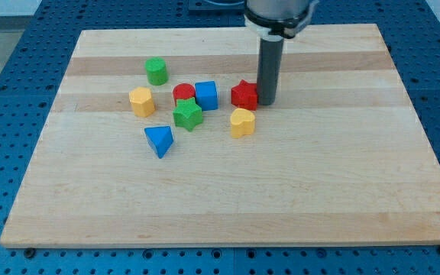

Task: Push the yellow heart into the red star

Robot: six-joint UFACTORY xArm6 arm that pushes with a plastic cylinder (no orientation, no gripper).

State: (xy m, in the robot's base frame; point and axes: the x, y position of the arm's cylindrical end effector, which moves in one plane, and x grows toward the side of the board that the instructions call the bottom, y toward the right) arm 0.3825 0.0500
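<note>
The yellow heart [242, 122] lies near the middle of the wooden board [228, 198]. The red star [244, 95] sits just above it toward the view's top, with a small gap or light contact between them. My tip [267, 101] rests on the board right beside the red star's right side, touching or nearly touching it, and up and to the right of the yellow heart.
A blue cube [206, 95], a red cylinder [183, 94] and a green star [188, 114] cluster left of the red star. A yellow hexagon [141, 101], a green cylinder [156, 71] and a blue triangle [160, 140] lie further left.
</note>
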